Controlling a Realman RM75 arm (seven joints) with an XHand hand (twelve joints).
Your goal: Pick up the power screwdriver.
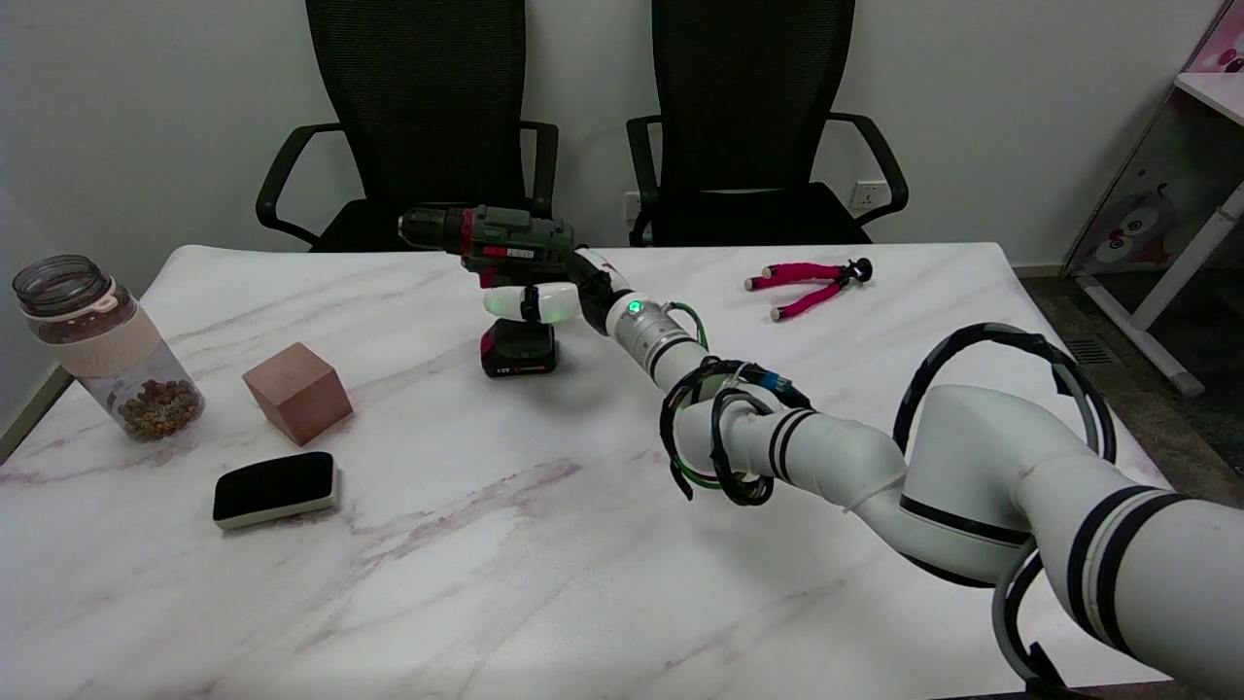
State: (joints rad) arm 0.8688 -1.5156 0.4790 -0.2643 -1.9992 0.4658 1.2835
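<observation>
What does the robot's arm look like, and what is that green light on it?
The right arm is fat, rounded and white, with thin black bands at its joints. Black cables loop around it, one with a green wire. A silver wrist carries a small glowing green light. The robot hand is black and white.

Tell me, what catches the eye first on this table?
A white robot arm sweeps in from the lower right, its right hand with fingers open at the handle of a dark power screwdriver standing mid-table. Pink-handled pliers lie far right; a jar stands at the left edge.
</observation>
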